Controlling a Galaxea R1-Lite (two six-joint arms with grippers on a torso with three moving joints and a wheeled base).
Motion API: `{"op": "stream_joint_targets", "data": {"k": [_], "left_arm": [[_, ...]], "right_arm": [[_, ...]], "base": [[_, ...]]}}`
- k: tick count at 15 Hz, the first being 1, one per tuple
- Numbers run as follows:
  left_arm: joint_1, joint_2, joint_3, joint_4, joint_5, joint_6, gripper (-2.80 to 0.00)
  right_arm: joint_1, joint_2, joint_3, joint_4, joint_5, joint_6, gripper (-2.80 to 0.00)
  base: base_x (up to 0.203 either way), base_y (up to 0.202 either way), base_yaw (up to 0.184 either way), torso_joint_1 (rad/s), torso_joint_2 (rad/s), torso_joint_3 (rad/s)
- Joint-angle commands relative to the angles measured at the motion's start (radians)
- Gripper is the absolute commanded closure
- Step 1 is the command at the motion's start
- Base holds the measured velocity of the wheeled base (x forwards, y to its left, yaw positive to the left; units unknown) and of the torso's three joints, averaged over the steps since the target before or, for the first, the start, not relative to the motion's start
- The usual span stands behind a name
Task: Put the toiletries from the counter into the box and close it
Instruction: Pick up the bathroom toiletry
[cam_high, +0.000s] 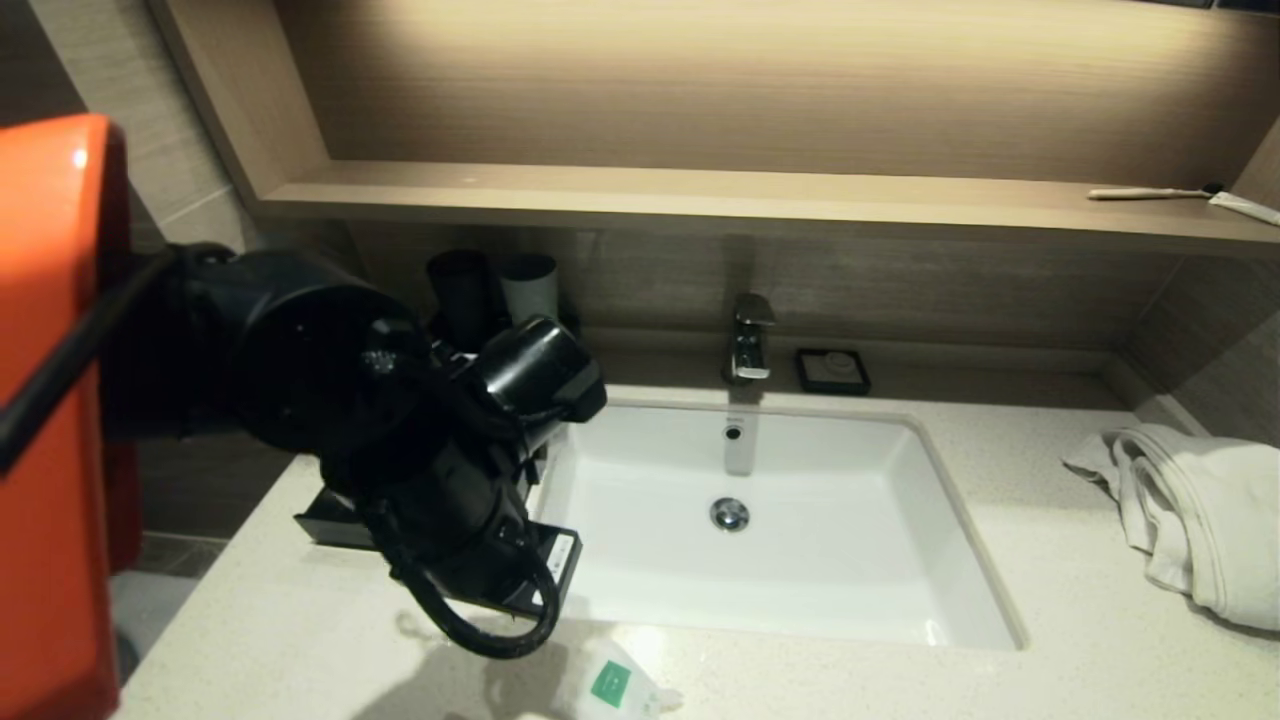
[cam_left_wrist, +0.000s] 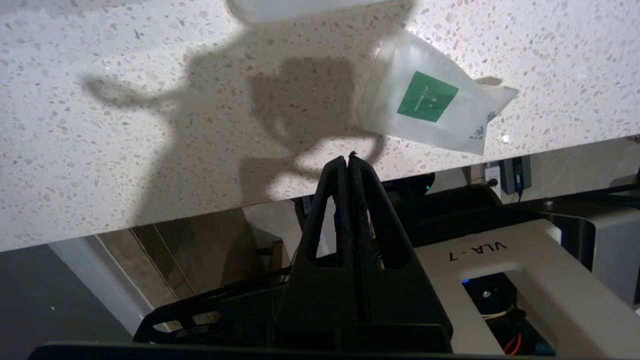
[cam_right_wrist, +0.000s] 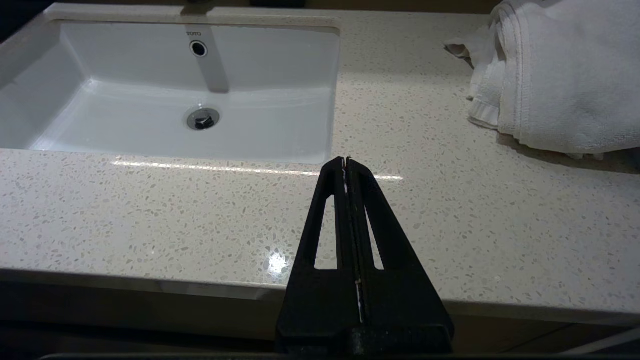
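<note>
With fingers pressed together, the left gripper hangs near the sachet: spread them first (the right gripper, likewise closed, idles).

A green label reading "SHOWER CAP" marks the white sachet lying on the speckled counter. "VLA-7" is printed on the robot's white base, and "TOTO" appears on the sink above its overflow hole.
</note>
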Motion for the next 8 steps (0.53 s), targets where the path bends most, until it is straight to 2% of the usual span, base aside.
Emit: {"op": "stream_joint_targets", "data": {"k": [1,3,6,7,8], "left_arm": [[-0.033,-0.009,0.063,-0.039,-0.008,-0.001,0.0],[-0.071,0.006,0.099,-0.099,-0.019,0.0,0.0],[-0.09,0.021,0.099,-0.101,-0.018,0.004,0.0],[-0.09,0.034,0.098,-0.098,-0.016,0.021,0.0],[-0.09,0.046,0.098,-0.097,-0.016,0.07,0.0]], "right_arm": [[0.0,0.0,0.0,0.0,0.0,0.0,0.0],[0.0,0.0,0.0,0.0,0.0,0.0,0.0],[0.0,0.0,0.0,0.0,0.0,0.0,0.0],[0.0,0.0,0.0,0.0,0.0,0.0,0.0],[0.0,0.0,0.0,0.0,0.0,0.0,0.0]], "base": [[0.0,0.0,0.0,0.0,0.0,0.0],[0.0,0.0,0.0,0.0,0.0,0.0],[0.0,0.0,0.0,0.0,0.0,0.0],[0.0,0.0,0.0,0.0,0.0,0.0],[0.0,0.0,0.0,0.0,0.0,0.0]]}}
